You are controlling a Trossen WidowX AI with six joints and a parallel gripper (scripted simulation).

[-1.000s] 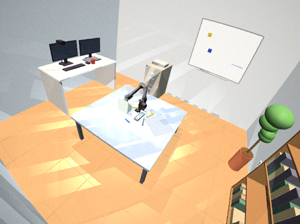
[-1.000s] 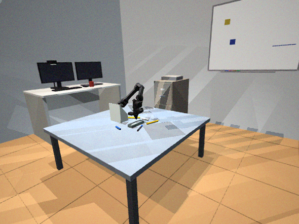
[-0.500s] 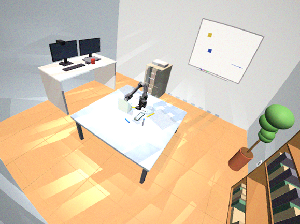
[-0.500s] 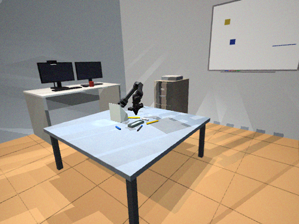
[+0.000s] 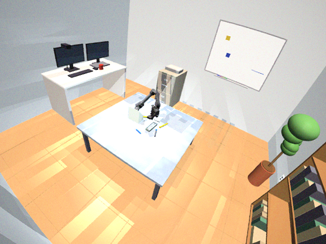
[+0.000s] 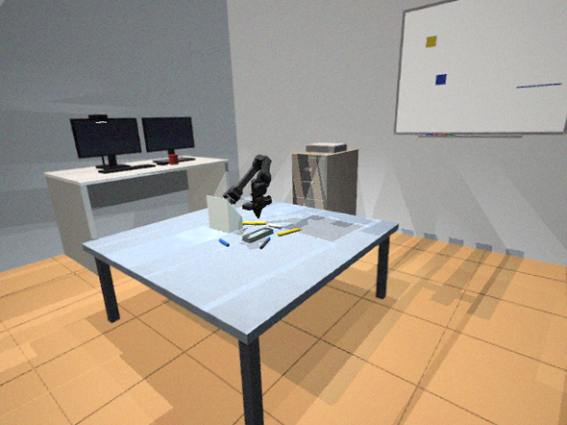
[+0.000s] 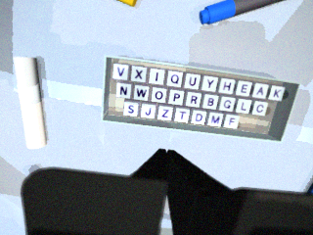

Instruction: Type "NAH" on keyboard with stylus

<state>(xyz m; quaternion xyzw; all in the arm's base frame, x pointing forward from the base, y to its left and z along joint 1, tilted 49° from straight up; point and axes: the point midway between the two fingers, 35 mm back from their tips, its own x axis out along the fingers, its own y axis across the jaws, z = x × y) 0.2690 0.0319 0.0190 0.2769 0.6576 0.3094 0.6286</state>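
Note:
My gripper [image 5: 151, 118] [image 6: 258, 215] [image 7: 164, 156] is shut, its fingertips together, with nothing seen between them. It hangs above the table beside the keyboard's lower long side in the wrist view. The small keyboard [image 6: 245, 238] [image 7: 287, 115] is a grey tray with white letter keys. The N key [image 7: 123, 90] is at the left of the middle row; the H key [image 7: 227, 86] and A key [image 7: 260, 90] are in the top row towards the right. A white stick [image 6: 274, 225] [image 7: 32, 103] lies left of the keyboard in the wrist view. I cannot tell which stick is the stylus.
Yellow sticks [image 5: 163, 125] [image 6: 289, 231] [image 6: 254, 223] lie near the keyboard. A blue-capped dark marker [image 6: 265, 242] [image 7: 218, 11] lies on its far side in the wrist view. A short blue stick [image 5: 138, 131] [image 6: 224, 242] and a pale upright block [image 5: 135, 114] [image 6: 224, 215] are also on the table.

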